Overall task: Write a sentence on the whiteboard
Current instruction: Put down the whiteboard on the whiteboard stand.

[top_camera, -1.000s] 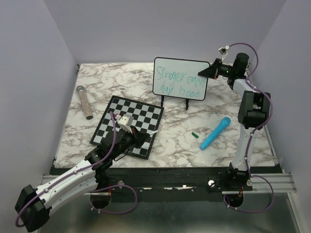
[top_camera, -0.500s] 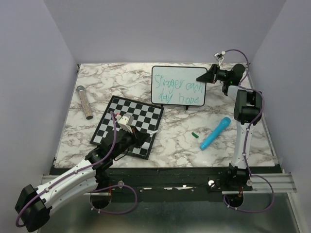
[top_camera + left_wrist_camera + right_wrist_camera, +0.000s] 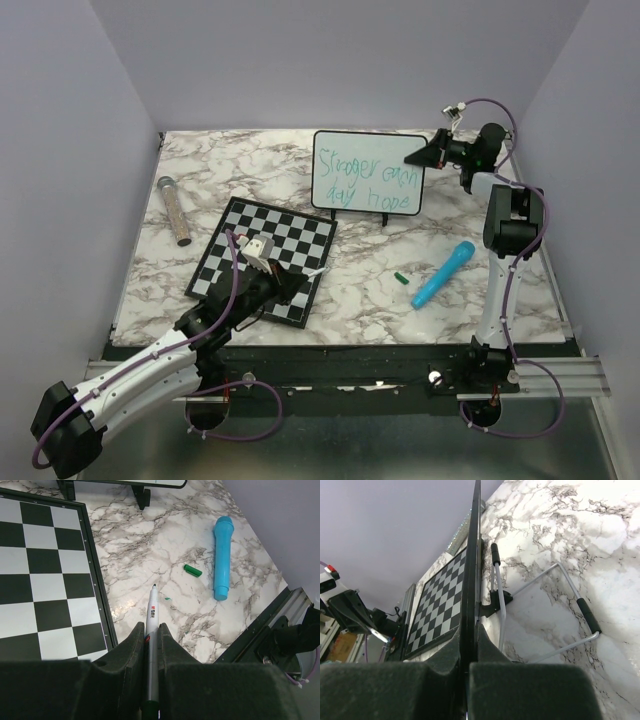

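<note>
Whiteboard (image 3: 328,146) stands upright at the far middle of the marble table (image 3: 360,300), just behind the far right corner of the chessboard (image 3: 262,252). Its black feet are at the table surface. The sentence (image 3: 368,172) runs across its face in two teal lines; the exact wording is hard to read.

The right gripper (image 3: 420,157) pinches the board's upper right edge. In the right wrist view the thin black frame runs edge-on between the fingers (image 3: 445,660), and the wire stand (image 3: 545,587) splays out behind the board onto the marble.

The left gripper (image 3: 151,630) sits well above the chessboard's near right corner, closed on a marker (image 3: 153,605). The marker's tip points out over the marble just past the chessboard's right edge.

A strip of bare marble lies between that edge and a blue cylinder (image 3: 443,274). It is broken only by a small green cap (image 3: 401,276) just left of the cylinder. A glittery tube (image 3: 174,210) lies near the left table edge, well apart from both arms.
</note>
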### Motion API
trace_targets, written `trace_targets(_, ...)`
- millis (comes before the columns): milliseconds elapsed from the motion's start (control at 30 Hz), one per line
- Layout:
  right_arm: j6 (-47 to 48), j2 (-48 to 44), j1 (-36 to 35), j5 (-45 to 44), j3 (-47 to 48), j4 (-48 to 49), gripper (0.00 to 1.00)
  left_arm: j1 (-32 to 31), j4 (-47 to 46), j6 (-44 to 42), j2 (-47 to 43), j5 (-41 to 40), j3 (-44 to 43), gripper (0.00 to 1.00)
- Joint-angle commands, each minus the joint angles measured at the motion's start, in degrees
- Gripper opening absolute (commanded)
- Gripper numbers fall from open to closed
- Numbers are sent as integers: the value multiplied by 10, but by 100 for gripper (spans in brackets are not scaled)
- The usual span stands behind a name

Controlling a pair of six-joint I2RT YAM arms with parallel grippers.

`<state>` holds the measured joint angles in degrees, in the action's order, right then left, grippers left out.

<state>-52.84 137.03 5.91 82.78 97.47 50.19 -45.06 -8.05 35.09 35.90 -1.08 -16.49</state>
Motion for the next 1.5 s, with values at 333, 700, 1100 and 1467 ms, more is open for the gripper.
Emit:
trace_targets(333, 52, -3, -2, -32, 55, -56, 0, 5, -14, -2, 7, 10, -14, 0)
trace_targets(700, 191, -22, -2, -53, 61, -262, 5, 6, -10, -1, -2, 10, -12, 0)
trace_targets(1100, 266, -33, -2, -54, 61, -356, 26, 7, 4, 3, -26, 10, -8, 0)
trace_targets(1467, 283, -70, 2, -70, 20, -355, 63, 7, 10, 2, -27, 10, -15, 0)
